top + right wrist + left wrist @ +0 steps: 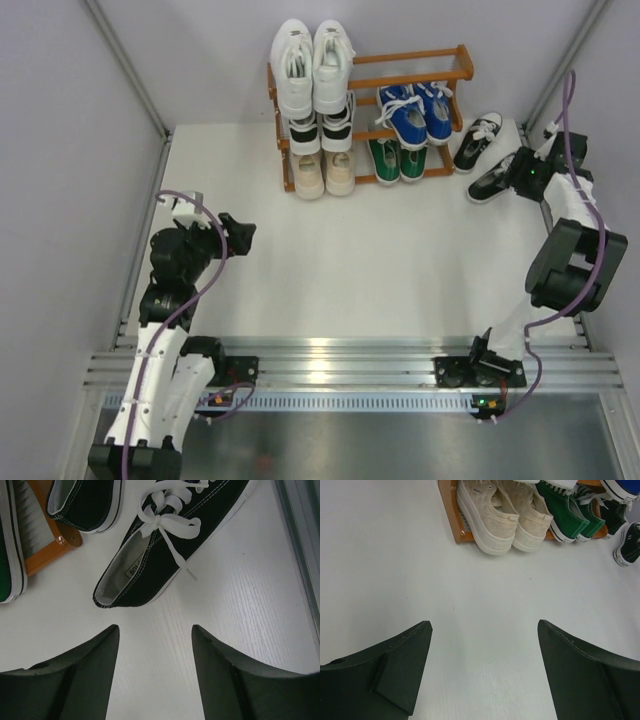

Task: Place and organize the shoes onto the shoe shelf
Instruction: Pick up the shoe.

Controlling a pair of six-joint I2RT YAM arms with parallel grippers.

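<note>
The wooden shoe shelf [452,62] stands at the back of the table. It holds the white pair [311,65] on the top left and a black pair [321,131] below it. The beige pair [325,173] is at the bottom left, the blue pair [418,112] in the middle right and the green pair [398,158] at the bottom right. Two black shoes lie on the table to the right of the shelf, one far [478,140] and one near [492,180]. My right gripper [513,173] is open just behind the near shoe's heel [170,550], not touching it. My left gripper [245,235] is open and empty over bare table.
The left wrist view shows the beige shoes [505,515], the green shoes [570,512] and the shelf's corner [451,517] ahead of the left gripper [484,625]. In the right wrist view a metal frame rail [300,540] runs close to the right of the shoe. The shelf's corner [50,550] is at the left.
</note>
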